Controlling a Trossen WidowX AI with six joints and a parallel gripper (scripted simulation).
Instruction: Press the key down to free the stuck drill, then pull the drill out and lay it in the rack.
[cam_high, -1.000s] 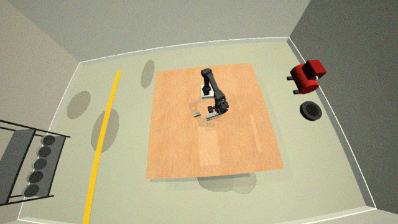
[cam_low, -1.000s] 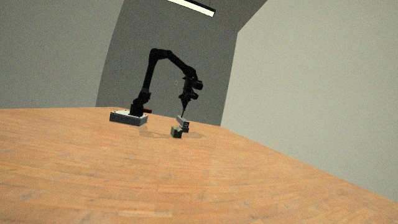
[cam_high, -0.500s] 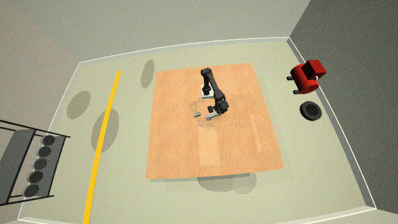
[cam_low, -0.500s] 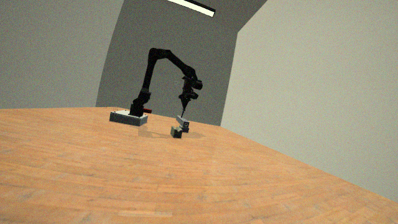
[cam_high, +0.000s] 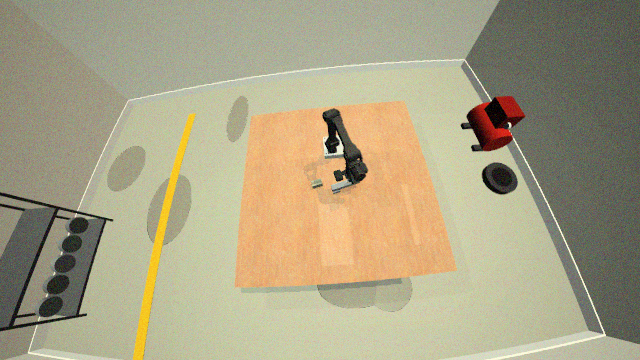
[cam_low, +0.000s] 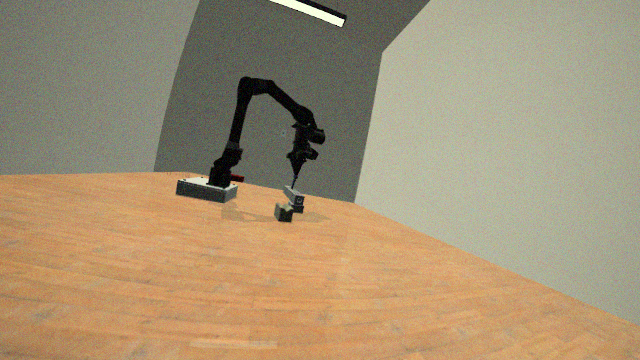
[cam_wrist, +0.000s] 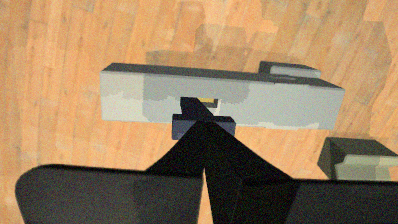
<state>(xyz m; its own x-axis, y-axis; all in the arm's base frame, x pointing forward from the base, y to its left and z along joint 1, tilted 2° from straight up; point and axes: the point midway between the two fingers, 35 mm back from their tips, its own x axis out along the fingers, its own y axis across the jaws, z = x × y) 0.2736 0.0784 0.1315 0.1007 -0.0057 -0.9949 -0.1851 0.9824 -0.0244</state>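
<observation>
A long pale grey block (cam_high: 342, 187) (cam_low: 292, 194) (cam_wrist: 285, 105) stands low over the table. In the wrist view, a small yellow piece (cam_wrist: 206, 100), apparently the key, shows in an opening in the block's top. My gripper (cam_low: 294, 186) (cam_wrist: 204, 130) is shut and empty. Its dark tips are over the block, just below the yellow piece in the wrist view; contact cannot be told. The drill cannot be made out; the exterior view shows a small round mark in the block's end face. The notched grey-green rack (cam_high: 317, 184) (cam_low: 283, 214) (cam_wrist: 364, 168) stands separately near the block's end.
The arm's pale base (cam_high: 334, 156) (cam_low: 202, 191) stands on the wooden table (cam_high: 285, 240) (cam_low: 200, 280) behind the block. A darker foot (cam_low: 297, 208) shows under the block near the rack. A red machine (cam_high: 485, 127) and a black wheel (cam_high: 500, 178) are off the table.
</observation>
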